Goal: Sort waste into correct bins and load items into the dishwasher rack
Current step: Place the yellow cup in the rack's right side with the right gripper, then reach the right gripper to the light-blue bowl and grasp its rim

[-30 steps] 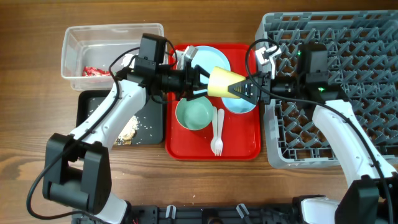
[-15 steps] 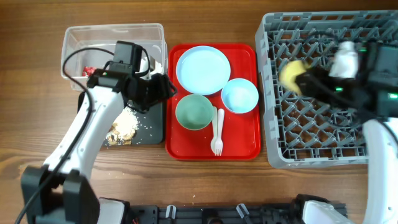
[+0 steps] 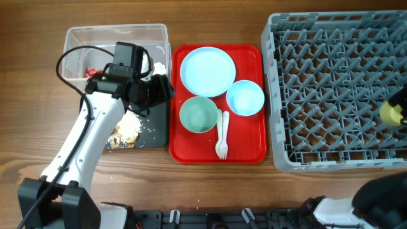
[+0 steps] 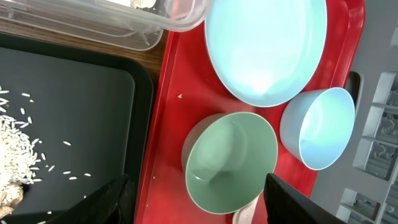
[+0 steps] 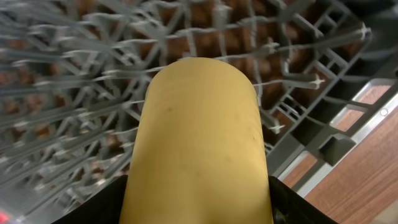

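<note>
My right gripper [image 5: 199, 208] is shut on the yellow cup [image 5: 199, 137] and holds it over the grey dishwasher rack [image 5: 68, 93]. In the overhead view the cup [image 3: 391, 113] shows at the rack's [image 3: 337, 83] right edge. My left gripper [image 4: 193, 208] is open and empty just left of the pale green bowl [image 4: 230, 162], at the seam of the black tray [image 4: 62, 124] and the red tray. The blue plate [image 3: 207, 71], blue bowl [image 3: 245, 98], green bowl [image 3: 198, 114] and the white fork and spoon [image 3: 222, 133] lie on the red tray.
The clear tub [image 3: 76, 38] holds the red wrapper [image 3: 94, 72] and white tissue [image 3: 159, 65]. Food scraps [image 3: 127, 130] lie in the black tray [image 3: 152, 137]. The red serving tray [image 3: 191, 149] sits between the bins and the rack.
My right arm carried the yellow cup from the red tray across the rack to its right edge. My left arm drew back from the tray to the bins.
</note>
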Available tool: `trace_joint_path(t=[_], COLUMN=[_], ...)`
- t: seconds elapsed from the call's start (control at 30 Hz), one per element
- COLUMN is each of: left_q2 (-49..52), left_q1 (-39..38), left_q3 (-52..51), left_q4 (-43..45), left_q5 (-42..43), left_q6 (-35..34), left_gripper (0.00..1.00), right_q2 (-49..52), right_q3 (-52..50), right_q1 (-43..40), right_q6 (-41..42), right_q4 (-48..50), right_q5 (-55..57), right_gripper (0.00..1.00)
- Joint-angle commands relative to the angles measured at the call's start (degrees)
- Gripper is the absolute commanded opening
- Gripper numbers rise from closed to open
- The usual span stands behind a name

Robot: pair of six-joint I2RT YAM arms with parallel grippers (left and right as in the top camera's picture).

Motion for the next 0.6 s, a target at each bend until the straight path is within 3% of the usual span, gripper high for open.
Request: trace_joint_path(t=[0.0, 0.07, 0.13, 0.23, 0.37, 0.57], left_q2=[-0.7, -0.7, -0.7, -0.7, -0.7, -0.7], left_q1=[0.1, 0.1, 0.1, 0.1, 0.1, 0.1], left_q3=[0.3, 0.3, 0.3, 0.3, 0.3, 0.3], left_q4=[0.0, 0.0, 0.0, 0.0, 0.0, 0.0], left_q5=[-0.7, -0.7, -0.7, -0.7, -0.7, -0.8], left_q6=[1.3, 1.3, 1.3, 1.3, 1.3, 1.3], left_gripper=[0.68, 0.68, 0.69, 0.72, 0.76, 0.77], right_q2=[4.3, 6.5, 8.9, 10.0, 9.2, 1.3], right_q3=[1.4, 1.4, 1.4, 1.3, 1.7, 4.3], right_q1=[-2.3, -3.0, -3.1, -3.0, -3.0, 2.0], right_q6=[2.1, 2.4, 2.4, 2.1, 2.2, -5.9], right_q4=[0.7, 1.1, 1.1, 1.3, 0.6, 1.5], right_q5=[1.2, 1.2, 0.5, -3.1, -5.7, -22.3], right_gripper=[0.42, 0.51, 0.77, 0.95, 0.97, 0.96])
